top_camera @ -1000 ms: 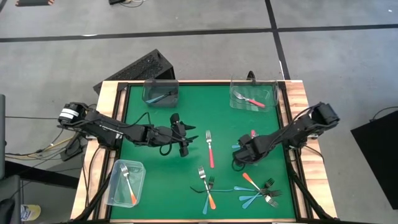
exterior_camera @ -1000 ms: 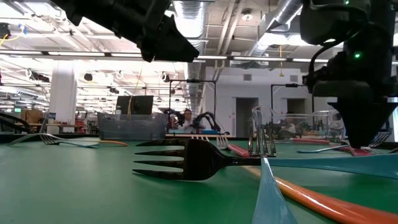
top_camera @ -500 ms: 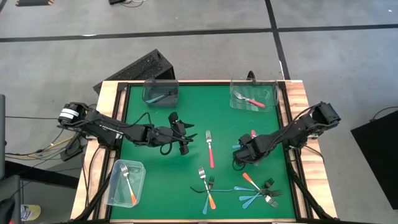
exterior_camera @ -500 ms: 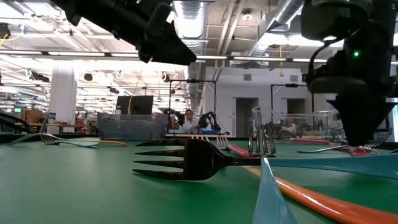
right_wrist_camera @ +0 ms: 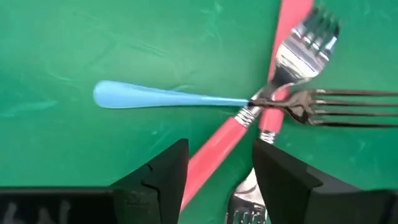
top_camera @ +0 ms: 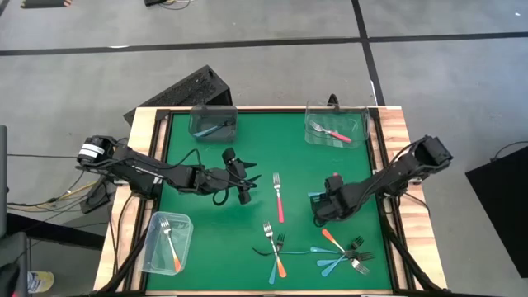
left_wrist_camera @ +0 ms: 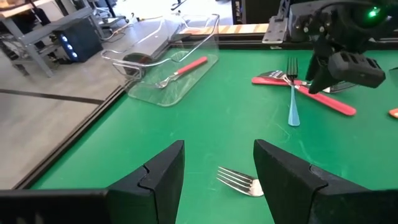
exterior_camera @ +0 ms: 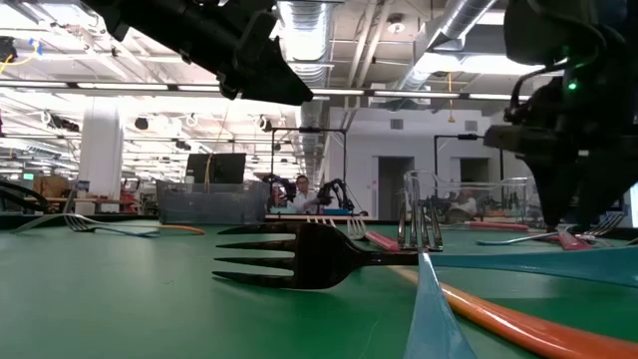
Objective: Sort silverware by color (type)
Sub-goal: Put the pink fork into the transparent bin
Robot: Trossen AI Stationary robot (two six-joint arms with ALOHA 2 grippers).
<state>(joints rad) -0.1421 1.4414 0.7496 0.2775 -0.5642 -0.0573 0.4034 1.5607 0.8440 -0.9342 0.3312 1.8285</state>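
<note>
From the top-down camera the green table [top_camera: 247,140] has three clear containers on it: one at the far left [top_camera: 214,120] with a blue fork, one at the far right [top_camera: 336,124] with a pink fork, and one at the near left corner [top_camera: 167,241] with an orange fork. A pink fork [top_camera: 279,198] lies alone mid-table, a small crossed bunch [top_camera: 275,245] sits near the front edge, and a bigger mixed pile [top_camera: 344,254] sits to the right of that. The left gripper [top_camera: 244,186] hangs over the middle-left of the mat, and the right gripper [top_camera: 324,208] is over the right side, just above the big pile. From table level, a dark-looking fork head [exterior_camera: 289,255] fills the foreground with an orange handle [exterior_camera: 508,321] running off to the right, and the right arm's gripper [exterior_camera: 570,204] comes down at the far right, tips just over the mat, nothing in it as far as I can see. Left wrist cam: fingers [left_wrist_camera: 158,180] spread wide and empty, with fork tines [left_wrist_camera: 239,182] lying on the mat between them, and the other arm out ahead over a blue fork [left_wrist_camera: 293,93] crossing a pink one [left_wrist_camera: 323,99]. Right wrist cam: fingers [right_wrist_camera: 163,171] are apart and holding nothing, hovering right over a blue-handled fork [right_wrist_camera: 171,98] crossed with a pink-handled fork [right_wrist_camera: 273,87].
</note>
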